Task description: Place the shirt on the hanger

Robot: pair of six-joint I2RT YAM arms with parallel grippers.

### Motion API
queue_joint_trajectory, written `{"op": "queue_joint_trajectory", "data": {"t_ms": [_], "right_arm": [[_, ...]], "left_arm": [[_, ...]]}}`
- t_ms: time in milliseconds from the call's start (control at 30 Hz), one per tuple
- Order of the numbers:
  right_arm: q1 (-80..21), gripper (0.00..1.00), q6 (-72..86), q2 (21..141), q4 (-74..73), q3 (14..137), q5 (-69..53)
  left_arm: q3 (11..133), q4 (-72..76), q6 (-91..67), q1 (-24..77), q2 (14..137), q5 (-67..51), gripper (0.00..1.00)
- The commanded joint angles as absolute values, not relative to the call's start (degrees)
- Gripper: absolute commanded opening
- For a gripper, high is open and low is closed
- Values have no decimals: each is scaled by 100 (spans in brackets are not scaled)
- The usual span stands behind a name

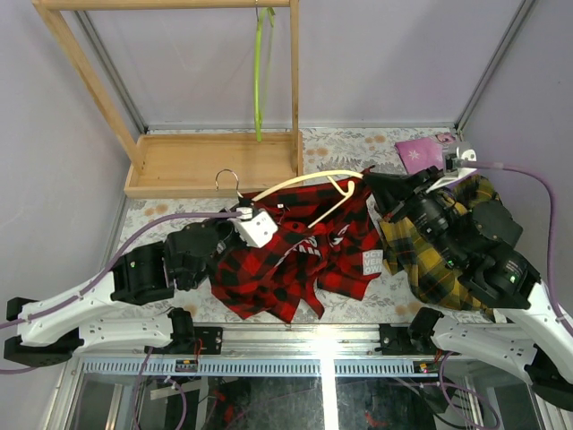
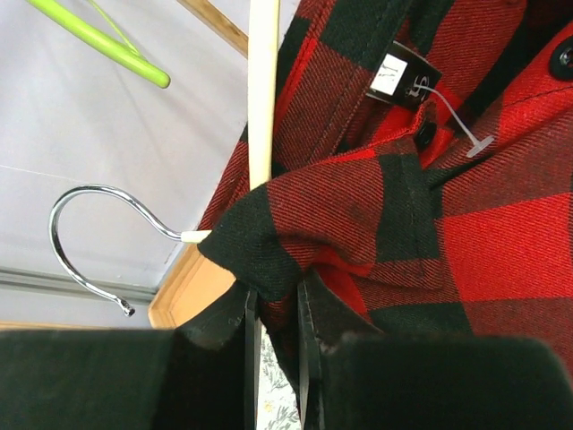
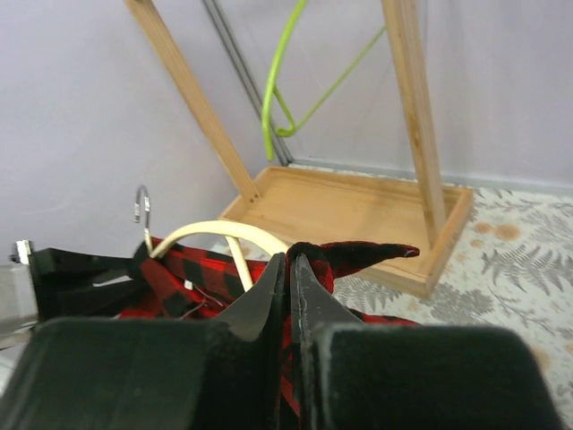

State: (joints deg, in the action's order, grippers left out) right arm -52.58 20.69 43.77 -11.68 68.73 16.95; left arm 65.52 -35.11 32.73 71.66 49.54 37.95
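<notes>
Top view: the shirt (image 1: 295, 260) is held up, crumpled, over mid-tabletop (image 1: 340, 148). The hanger (image 1: 309, 182) rests across its far edge, with the metal hook (image 1: 228, 179) toward the wooden rack (image 1: 215, 161). The left pincer (image 1: 267, 218) is mostly hidden under its white camera housing. The right pincer (image 1: 369, 180) sits at the hanger's right end. Neither one's grip is readable here. The yellow plaid shirt (image 1: 439, 260) is largely covered by the right arm.

Left wrist view: the pincer is clenched on a fold at the shirt's collar, with cloth running down between the fingers (image 2: 309, 313). The hanger's arm disappears behind the cloth. The lime-green hanger (image 2: 98, 40) is cut off at the top edge.

Right wrist view: the fingers are pressed together, pinching a red-and-black corner of the shirt that is held off the tabletop. The hanger's curve is partly blocked by the fingers.
</notes>
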Motion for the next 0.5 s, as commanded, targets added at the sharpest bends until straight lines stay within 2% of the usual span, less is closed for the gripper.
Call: {"op": "queue_joint_trajectory", "data": {"t_ms": [0, 133, 200, 233, 333, 467], "right_arm": [[-5601, 0, 2633, 4442, -163, 7043, 235], [-5600, 0, 2564, 4170, -1245, 6980, 978], [-5600, 14, 2508, 4106, -1879, 6995, 1213], [-5599, 25, 2458, 4081, -2193, 7009, 1268], [-5604, 49, 2295, 3898, -2835, 7006, 1269], [-5599, 67, 1909, 3586, -3235, 7238, 993]], "left_arm": [[6406, -3415, 3700, 7545, 5126, 2009, 0], [6491, -3446, 3623, 7544, 4716, 2083, 0], [6536, -3507, 3605, 7551, 4512, 2030, 0], [6565, -3571, 3605, 7546, 4428, 1954, 0], [6633, -3875, 3604, 7547, 4239, 1624, 0], [6605, -4213, 3566, 7544, 4125, 1198, 0]]}}
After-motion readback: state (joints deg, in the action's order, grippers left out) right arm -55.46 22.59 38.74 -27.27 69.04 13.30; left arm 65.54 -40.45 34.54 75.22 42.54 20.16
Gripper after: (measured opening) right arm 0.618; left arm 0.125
